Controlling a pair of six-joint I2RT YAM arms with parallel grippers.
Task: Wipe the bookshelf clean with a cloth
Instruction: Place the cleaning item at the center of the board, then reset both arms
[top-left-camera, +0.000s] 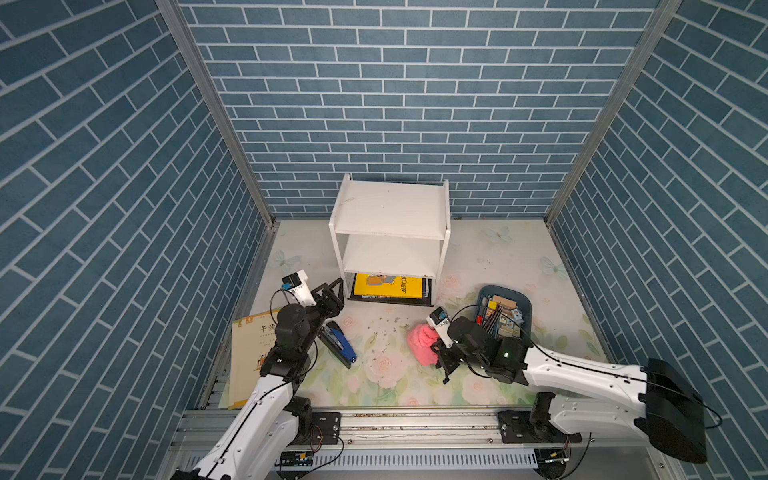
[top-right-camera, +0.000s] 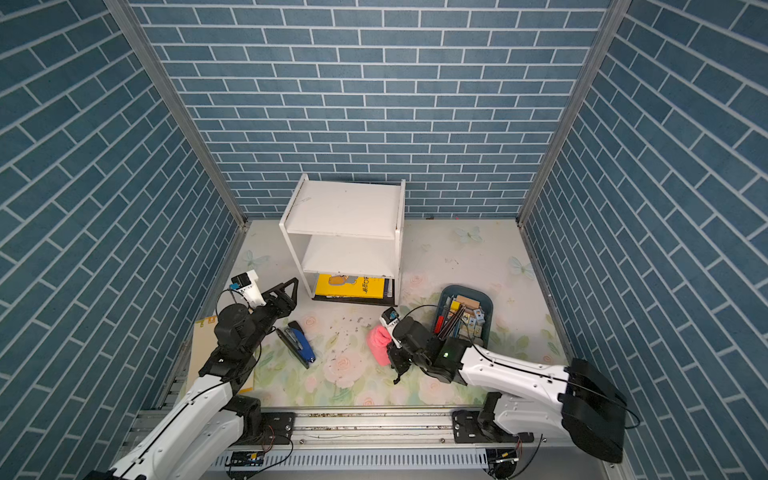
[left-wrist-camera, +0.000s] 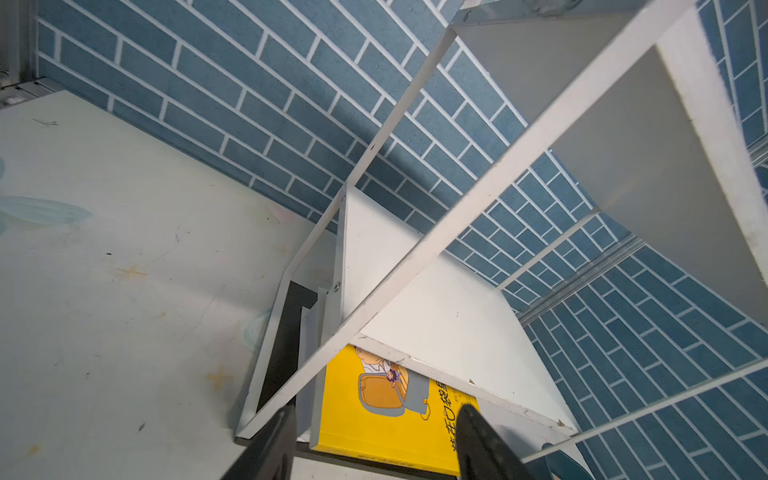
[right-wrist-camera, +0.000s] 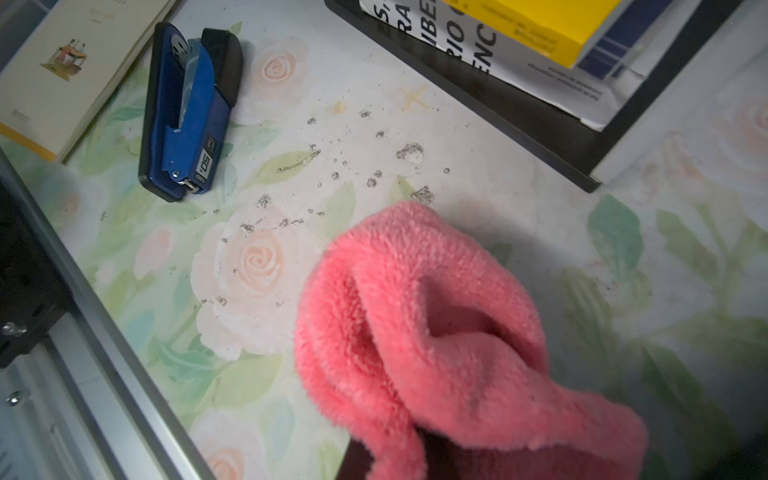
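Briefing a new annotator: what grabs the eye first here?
The coral-pink cloth pops first, bunched up right of centre near the front. Next comes the white bookshelf at the back, with a yellow book in its bottom tier. Then there is grey debris scattered on the floral mat between the blue stapler and the cloth.

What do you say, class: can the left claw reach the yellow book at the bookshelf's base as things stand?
Probably yes: the open left claw faces the yellow book with nothing between, though a bookshelf post is close.
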